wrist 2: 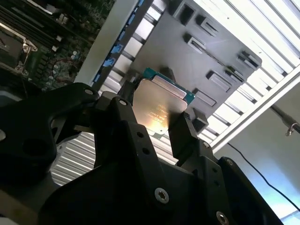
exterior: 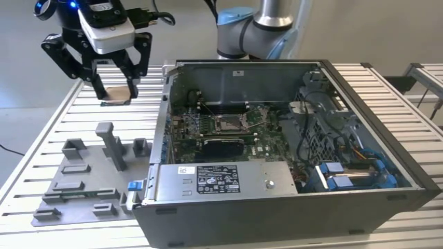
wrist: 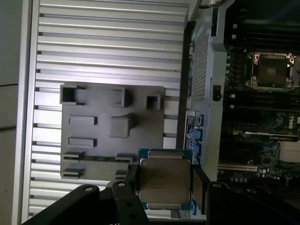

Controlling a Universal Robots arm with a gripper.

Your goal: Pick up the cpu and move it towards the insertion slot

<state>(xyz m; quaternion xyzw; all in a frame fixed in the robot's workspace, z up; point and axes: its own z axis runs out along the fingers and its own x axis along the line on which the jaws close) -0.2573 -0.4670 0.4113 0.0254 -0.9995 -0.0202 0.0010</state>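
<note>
While its two black fingers [wrist: 198,190] press on opposite edges of the chip, the black tool [exterior: 115,91] is clenched on the cpu [exterior: 116,94], a thin square chip with a silvery metal top and a green rim. In both wrist views the cpu [wrist: 164,180] [wrist 2: 159,105] sits flat between the fingers with its metal face towards the cameras. In the exterior view, tool and cpu hang above the slatted aluminium bench [exterior: 66,122], at about 10 o'clock from the open dark grey computer case [exterior: 277,220].

At 6 o'clock from the tool lies a flat grey plastic fixture plate [exterior: 76,181] with raised blocks and one upright post, resting on the bench just beside the case.

At about 4 o'clock from the tool, inside the case, is the insertion slot [exterior: 229,123], a square socket with a shiny metal frame set in green circuit board. It is well apart from the cpu, with the case wall between them. At 6 o'clock from the slot, a silver box with a white label [exterior: 221,181] sits against the case's near wall. At 12 o'clock from the case stands the grey and blue robot arm [exterior: 256,26].
</note>
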